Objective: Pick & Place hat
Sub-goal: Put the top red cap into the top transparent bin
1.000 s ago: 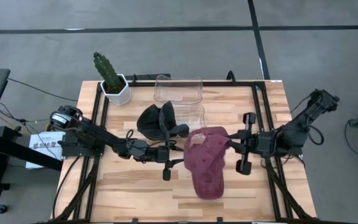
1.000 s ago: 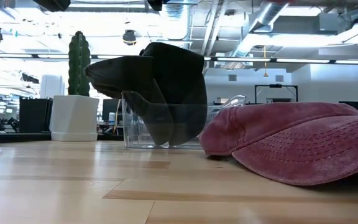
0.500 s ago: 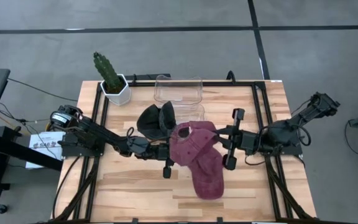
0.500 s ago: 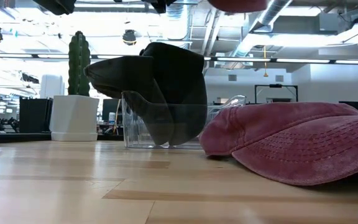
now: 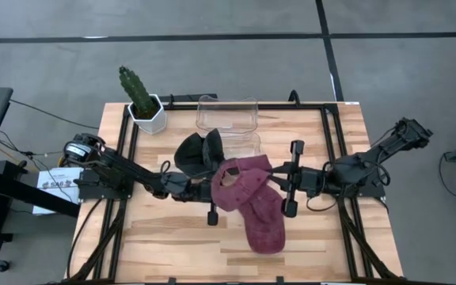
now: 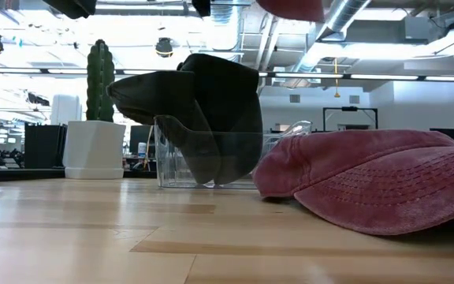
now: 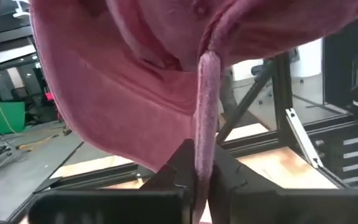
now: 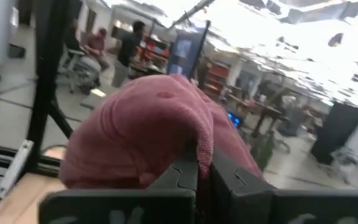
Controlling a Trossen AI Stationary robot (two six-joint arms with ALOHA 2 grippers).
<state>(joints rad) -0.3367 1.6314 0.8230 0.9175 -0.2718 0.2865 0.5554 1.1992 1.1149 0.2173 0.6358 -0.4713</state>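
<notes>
A maroon hat (image 5: 242,184) hangs in the air over the table's middle, between my two grippers; its underside shows at the top of the low view (image 6: 294,6). My left gripper (image 5: 212,192) is shut on its left edge. My right gripper (image 5: 280,180) is shut on its right edge. A second maroon hat (image 5: 264,227) lies flat on the table (image 5: 165,237) just nearer, brim toward the near edge. A black hat (image 5: 200,153) sits draped over a clear container (image 6: 211,158). My left gripper (image 7: 201,167) pinches a narrow rim of the hat's opening (image 7: 206,134) between its two fingers. The fingers lie level and come from the table's left. The hat is lifted clear of the table. My right gripper (image 8: 202,167) pinches a fold of the hat's cloth at its right edge (image 8: 204,144) between both fingers. The fingers lie level and come from the table's right. The hat is clear of the table and bulges beyond the fingertips.
A cactus in a white pot (image 5: 142,101) stands at the far left corner. A second clear container (image 5: 228,113) sits at the far edge. Black frame rails (image 5: 331,134) run along the table's sides. Bare wood lies near the front left.
My right gripper has carried the lifted hat toward the table's left, to my left gripper. The hat's left edge has come between the left fingers, which have taken hold of it. The hat on the table and the black hat have stayed put.
</notes>
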